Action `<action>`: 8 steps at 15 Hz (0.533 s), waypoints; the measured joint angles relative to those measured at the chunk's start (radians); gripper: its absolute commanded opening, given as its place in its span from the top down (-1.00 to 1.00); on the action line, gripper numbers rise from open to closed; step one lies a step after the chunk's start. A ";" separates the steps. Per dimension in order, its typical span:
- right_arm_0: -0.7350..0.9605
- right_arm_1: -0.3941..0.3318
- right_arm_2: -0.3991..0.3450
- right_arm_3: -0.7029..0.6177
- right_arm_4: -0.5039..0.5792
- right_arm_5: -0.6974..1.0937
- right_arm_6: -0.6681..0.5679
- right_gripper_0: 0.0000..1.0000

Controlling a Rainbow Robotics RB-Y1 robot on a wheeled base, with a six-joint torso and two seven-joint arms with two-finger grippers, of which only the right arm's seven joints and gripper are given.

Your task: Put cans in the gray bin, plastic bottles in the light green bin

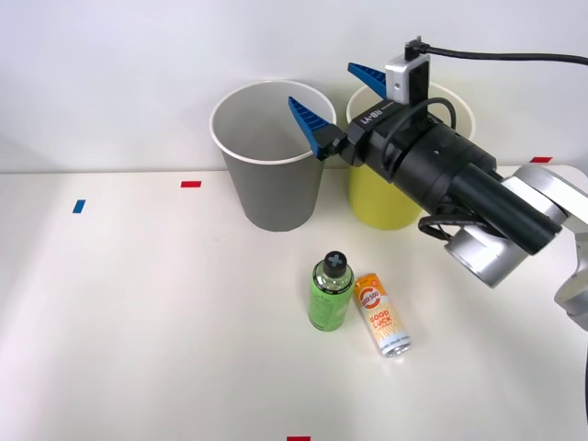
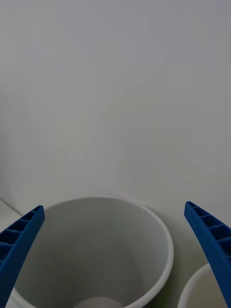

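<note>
White tabletop (image 1: pixel 138 322) fills most of the front view, with a pale wall (image 1: pixel 110 64) behind it and small red and blue tape marks scattered on the surface. At upper centre stands the gray bin (image 1: pixel 271 197), and just to its right the light green bin (image 1: pixel 381 207), partly hidden behind the black arm. That right arm reaches in from the right edge, its right gripper (image 1: pixel 338 99) raised at the rims of the two bins, blue fingers (image 1: pixel 310 122) spread wide and holding nothing. Through the wrist camera the same fingers (image 2: pixel 19 240) frame the gray bin's mouth (image 2: pixel 96 250). Lower centre, the green bottle (image 1: pixel 330 292) stands upright, with the orange-yellow can (image 1: pixel 381 315) lying just beside it on its right.
</note>
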 measured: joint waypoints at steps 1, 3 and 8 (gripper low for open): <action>0.044 -0.008 -0.026 -0.030 0.004 -0.001 -0.001 -1.00; 0.164 -0.022 -0.093 -0.105 0.008 -0.020 -0.003 -1.00; 0.512 -0.037 -0.233 -0.203 0.006 -0.208 -0.003 -1.00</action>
